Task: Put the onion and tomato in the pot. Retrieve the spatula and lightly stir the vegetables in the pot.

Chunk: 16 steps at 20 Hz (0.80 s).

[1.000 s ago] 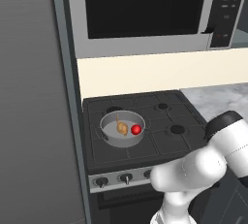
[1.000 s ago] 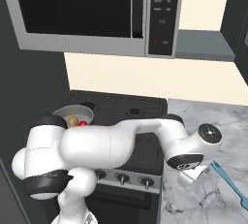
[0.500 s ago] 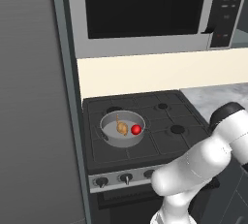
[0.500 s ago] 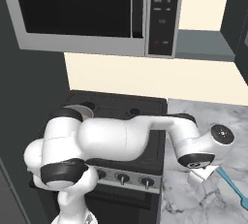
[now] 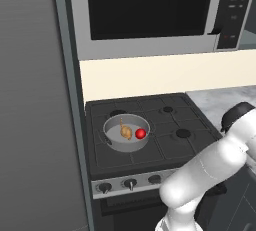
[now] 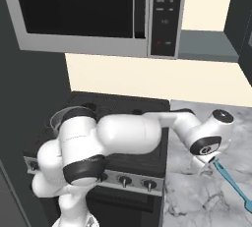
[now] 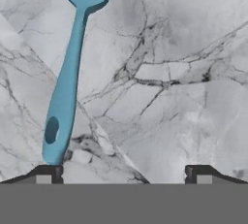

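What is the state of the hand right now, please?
Hand: open and holding nothing, its fingers spread above the marble counter, the spatula lying by one fingertip.

- 1 pot (image 5: pixel 126 134) on the stove (image 5: pixel 150 130)
- 1 onion (image 5: pixel 126 132) in the pot
- 1 tomato (image 5: pixel 141 133) in the pot
- 1 spatula (image 7: pixel 68 72) on the marble surface (image 7: pixel 174 72)
- 1 microwave (image 5: pixel 150 15)
- 3 stove knobs (image 5: pixel 130 183) in the left base view

My teal-blue spatula (image 7: pixel 65 80) lies flat on marble, slotted blade far, holed handle end nearest my left fingertip. My grey pot (image 5: pixel 126 133) sits on the stove, holding onion (image 5: pixel 126 132) beside tomato (image 5: pixel 140 133)
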Available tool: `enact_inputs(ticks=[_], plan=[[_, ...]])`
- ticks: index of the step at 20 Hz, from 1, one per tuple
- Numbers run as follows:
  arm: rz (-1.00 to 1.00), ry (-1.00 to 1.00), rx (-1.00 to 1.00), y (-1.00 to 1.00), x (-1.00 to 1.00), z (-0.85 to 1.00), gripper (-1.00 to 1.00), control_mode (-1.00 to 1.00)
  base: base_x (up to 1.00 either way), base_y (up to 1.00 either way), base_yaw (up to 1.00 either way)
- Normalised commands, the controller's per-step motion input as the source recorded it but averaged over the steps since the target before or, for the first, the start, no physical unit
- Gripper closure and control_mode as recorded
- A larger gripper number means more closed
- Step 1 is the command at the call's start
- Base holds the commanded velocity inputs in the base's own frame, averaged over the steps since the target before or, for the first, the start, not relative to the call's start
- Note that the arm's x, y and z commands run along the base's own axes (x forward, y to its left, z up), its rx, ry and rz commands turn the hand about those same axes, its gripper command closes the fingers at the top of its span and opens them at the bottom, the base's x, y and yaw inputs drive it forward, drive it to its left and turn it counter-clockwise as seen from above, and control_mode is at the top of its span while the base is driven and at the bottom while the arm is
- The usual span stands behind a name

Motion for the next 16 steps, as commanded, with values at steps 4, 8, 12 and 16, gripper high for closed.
enact_inputs(ticks=[4, 8, 12, 16], plan=[[-0.11, 0.32, 0.10, -0.28, 0.41, 0.00, -1.00, -1.00, 0.00, 0.00, 0.00], [-0.13, 0.11, 0.03, -0.18, 0.07, 0.01, -1.00, -1.00, 0.00, 0.00, 0.00], [-0.10, 0.00, 0.00, -0.06, 0.00, 0.00, -1.00, -1.00, 0.00, 0.00, 0.00], [-0.05, 0.00, 0.06, -0.16, 0.00, 0.00, -1.00, -1.00, 0.00, 0.00, 0.00]])
